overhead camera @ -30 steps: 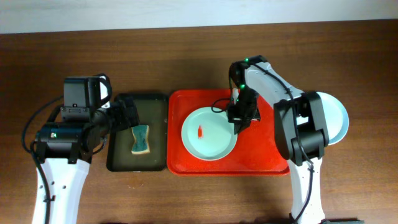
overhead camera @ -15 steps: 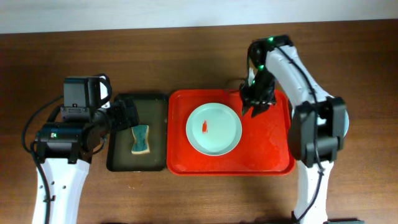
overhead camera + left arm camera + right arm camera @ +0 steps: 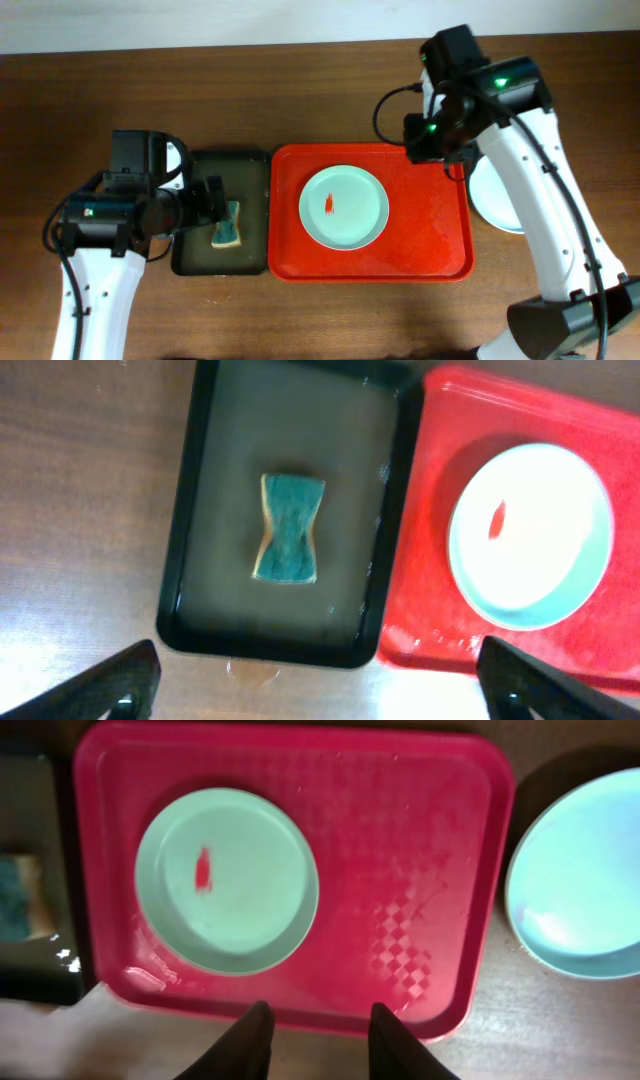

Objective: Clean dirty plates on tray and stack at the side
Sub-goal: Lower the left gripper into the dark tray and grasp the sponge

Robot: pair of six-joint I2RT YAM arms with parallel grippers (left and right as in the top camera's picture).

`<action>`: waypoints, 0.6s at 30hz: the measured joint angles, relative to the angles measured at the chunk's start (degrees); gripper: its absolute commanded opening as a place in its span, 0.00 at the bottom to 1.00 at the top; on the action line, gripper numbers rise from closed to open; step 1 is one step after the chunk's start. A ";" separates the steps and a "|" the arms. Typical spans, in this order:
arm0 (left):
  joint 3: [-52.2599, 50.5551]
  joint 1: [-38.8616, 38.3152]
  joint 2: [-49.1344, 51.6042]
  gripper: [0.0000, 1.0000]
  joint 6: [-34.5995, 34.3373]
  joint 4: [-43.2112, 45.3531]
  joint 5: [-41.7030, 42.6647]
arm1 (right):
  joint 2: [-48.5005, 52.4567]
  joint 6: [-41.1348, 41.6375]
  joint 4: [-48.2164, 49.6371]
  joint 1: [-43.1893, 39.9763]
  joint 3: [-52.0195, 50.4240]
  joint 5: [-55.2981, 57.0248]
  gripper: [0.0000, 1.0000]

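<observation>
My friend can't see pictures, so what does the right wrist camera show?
A pale mint plate with a small red smear sits on the left half of a red tray. A second pale blue plate lies off the tray to its right. The right gripper stands open at the bottom.

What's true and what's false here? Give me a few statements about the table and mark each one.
1. A plate with a red smear lies on the red tray. True.
2. The sponge lies on the red tray. False: it lies in the dark tray.
3. The right claw grips a plate. False: it is open and empty.
4. A second plate sits off the red tray, on the table beside it. True.
</observation>
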 measured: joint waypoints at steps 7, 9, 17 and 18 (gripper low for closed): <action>0.00 0.00 8.59 0.79 0.79 -3.61 -2.36 | -3.54 3.72 3.89 2.97 -9.29 3.15 0.56; 0.00 0.00 11.87 0.74 0.96 -4.76 -2.60 | -3.61 4.39 7.28 2.97 -13.57 3.45 0.61; -0.02 0.00 15.47 0.62 1.01 -2.16 -2.71 | -3.56 4.33 27.39 2.62 -34.36 -0.59 0.35; -0.02 0.00 15.47 0.62 1.18 -1.88 -2.73 | -3.56 4.00 29.51 2.25 -36.92 -2.58 0.30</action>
